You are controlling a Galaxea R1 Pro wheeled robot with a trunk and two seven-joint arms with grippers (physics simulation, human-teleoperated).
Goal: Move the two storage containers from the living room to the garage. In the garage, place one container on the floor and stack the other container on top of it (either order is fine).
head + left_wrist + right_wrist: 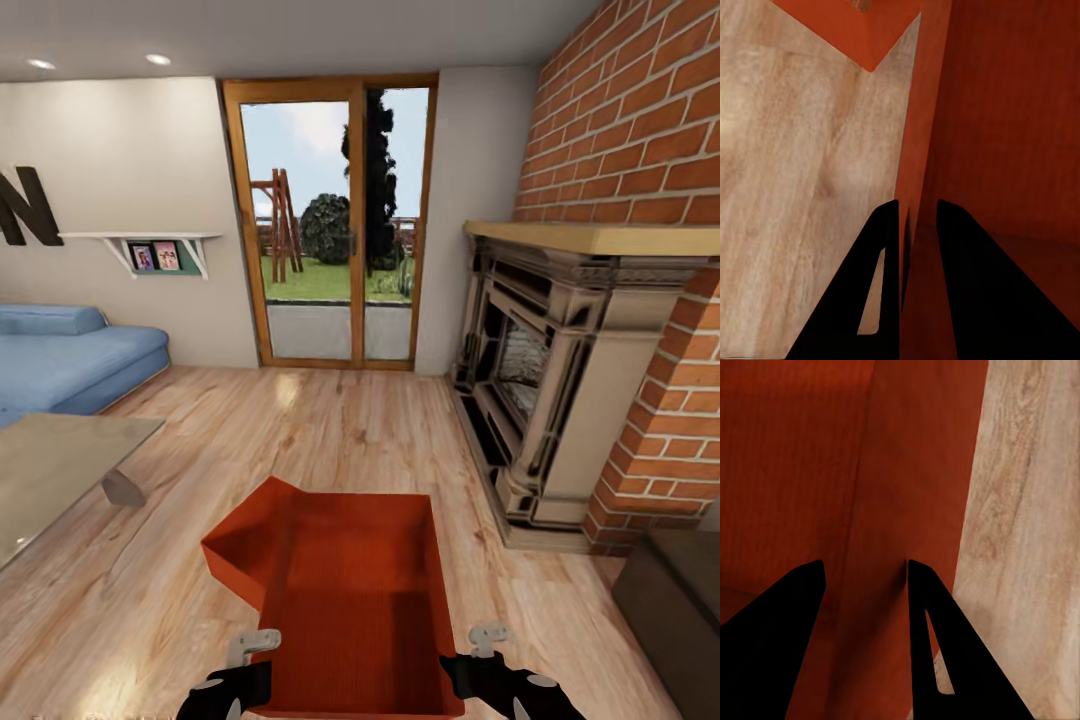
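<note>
One orange-red storage container (355, 590) sits low in front of me in the head view, over the living room's wood-plank floor (330, 430). A second storage container (245, 545) pokes out at an angle from under its left side; its corner (862, 30) appears in the left wrist view. My left gripper (258, 645) (919, 214) is shut on the front container's left wall. My right gripper (488, 640) (864, 570) straddles the right wall with a wide gap between its fingers, so it stands open.
A brick fireplace (540, 400) fills the right side, with a dark brown chest (680, 600) in front of it. A glass coffee table (60, 460) and a blue sofa (70, 360) stand at the left. The wood-framed glass door (330, 230) is straight ahead.
</note>
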